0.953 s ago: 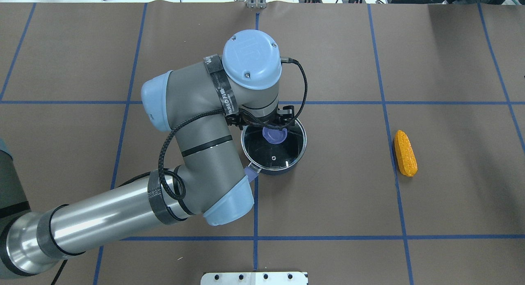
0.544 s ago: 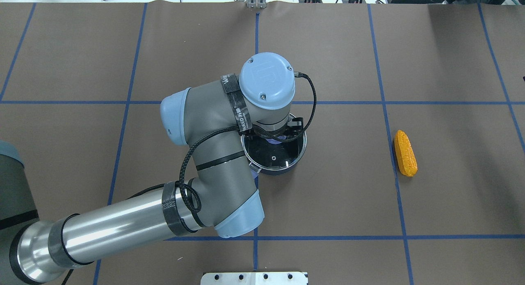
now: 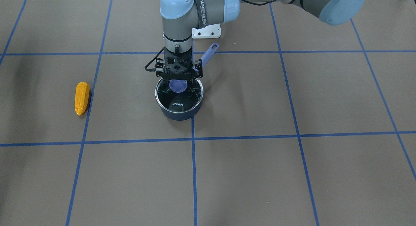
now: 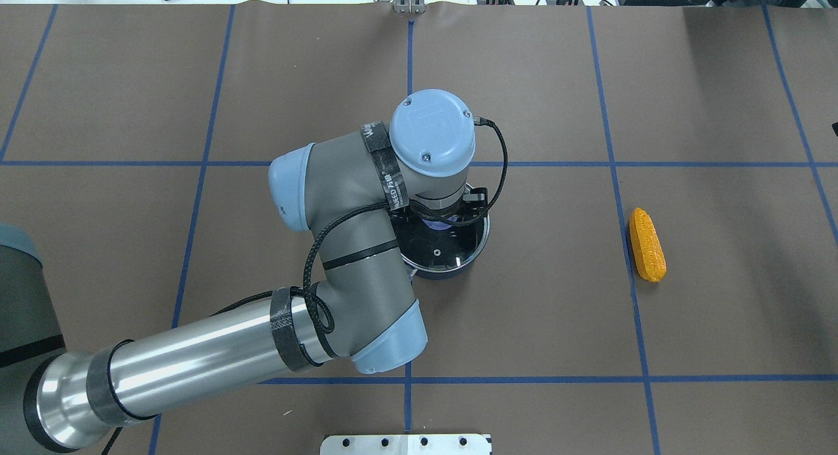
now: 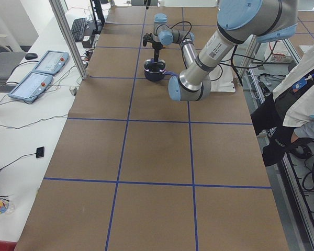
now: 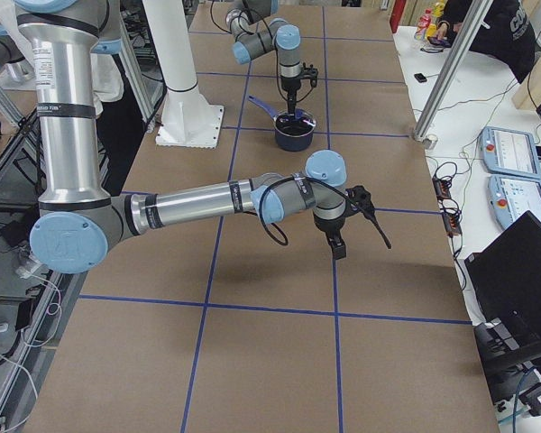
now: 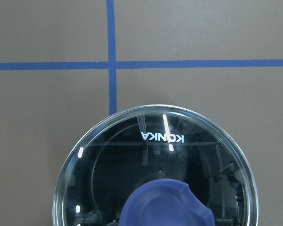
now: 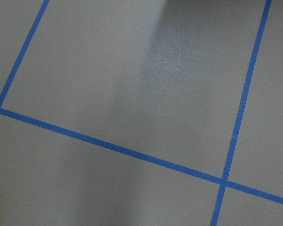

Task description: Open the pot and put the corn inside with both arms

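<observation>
The dark blue pot point(image 3: 179, 114) stands mid-table with its glass lid point(image 3: 187, 99) on and its handle point(image 3: 210, 53) pointing toward the robot. My left gripper point(image 3: 178, 79) hangs straight down over the lid's blue knob point(image 3: 178, 86), open, with the jaws standing either side just above it. The left wrist view shows the lid point(image 7: 108, 160) and the knob point(image 7: 165, 205) close below. The orange-yellow corn point(image 4: 647, 244) lies alone on the table to the right in the overhead view, to the left in the front view point(image 3: 82, 98). My right gripper point(image 6: 339, 245) hovers over bare table far from both; I cannot tell whether it is open or shut.
The brown table cover carries blue tape grid lines point(image 4: 407, 380). A white base plate point(image 3: 206, 31) sits behind the pot. A person point(image 5: 303, 94) stands at the table's side, and control pendants point(image 5: 39, 73) lie on a side bench.
My left arm has moved right and toward the pot's centre. Its wrist now hides the lid knob in the overhead view. The corn and pot have not moved.
</observation>
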Motion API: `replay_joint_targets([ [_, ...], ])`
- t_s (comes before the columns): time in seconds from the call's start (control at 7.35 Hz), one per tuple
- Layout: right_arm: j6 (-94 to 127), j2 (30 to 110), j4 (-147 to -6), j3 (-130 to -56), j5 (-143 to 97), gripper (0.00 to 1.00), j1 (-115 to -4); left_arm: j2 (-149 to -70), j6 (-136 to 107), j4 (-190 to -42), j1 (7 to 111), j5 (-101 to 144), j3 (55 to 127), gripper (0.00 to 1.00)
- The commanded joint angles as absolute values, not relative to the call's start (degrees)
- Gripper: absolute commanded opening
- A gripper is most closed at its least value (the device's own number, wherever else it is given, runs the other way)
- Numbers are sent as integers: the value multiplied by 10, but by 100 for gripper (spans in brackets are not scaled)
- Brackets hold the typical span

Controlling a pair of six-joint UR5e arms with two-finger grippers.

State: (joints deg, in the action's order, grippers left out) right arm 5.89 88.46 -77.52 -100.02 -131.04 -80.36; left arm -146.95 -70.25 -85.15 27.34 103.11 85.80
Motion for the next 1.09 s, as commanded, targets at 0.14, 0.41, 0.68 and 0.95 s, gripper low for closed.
replay_joint_targets([
  [0.14, 59, 883, -775, -997, -1308, 100, -802, -1470, -701, -882, 273, 1023, 843, 92],
  [0.41, 59, 882, -775, -995, -1308, 100, -802, -1470, -698, -886, 273, 1015, 840, 92],
  [0.68, 59, 882, -775, -994, -1309, 100, -801, -1470, -699, -886, 273, 1015, 839, 81],
  [0.95, 59, 882, -775, -994, -1309, 100, -801, -1470, -696, -887, 273, 1015, 841, 49],
])
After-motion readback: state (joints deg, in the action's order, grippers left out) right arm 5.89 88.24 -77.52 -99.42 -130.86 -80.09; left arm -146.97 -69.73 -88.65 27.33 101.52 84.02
